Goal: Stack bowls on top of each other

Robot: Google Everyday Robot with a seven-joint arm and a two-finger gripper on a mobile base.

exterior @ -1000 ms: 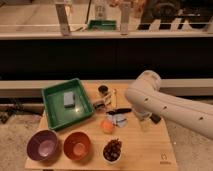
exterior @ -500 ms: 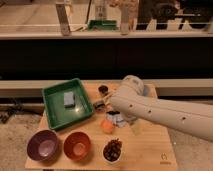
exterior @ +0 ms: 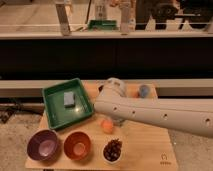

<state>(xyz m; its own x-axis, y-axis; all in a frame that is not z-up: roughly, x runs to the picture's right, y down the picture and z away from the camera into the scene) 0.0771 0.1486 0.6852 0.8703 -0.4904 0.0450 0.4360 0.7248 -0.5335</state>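
purple bowl sat just left of orange bowl (paler inside), both upright, unstacked | gripper mostly hidden under arm over table | grip apart or together: could not tell

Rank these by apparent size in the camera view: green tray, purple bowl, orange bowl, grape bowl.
Largest first: green tray; purple bowl and orange bowl look alike; grape bowl smallest. The tool sits under the arm, mid-table.

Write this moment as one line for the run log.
stack: not done | purple bowl: front left | orange bowl: beside it, on its right | gripper: under arm, by orange ball
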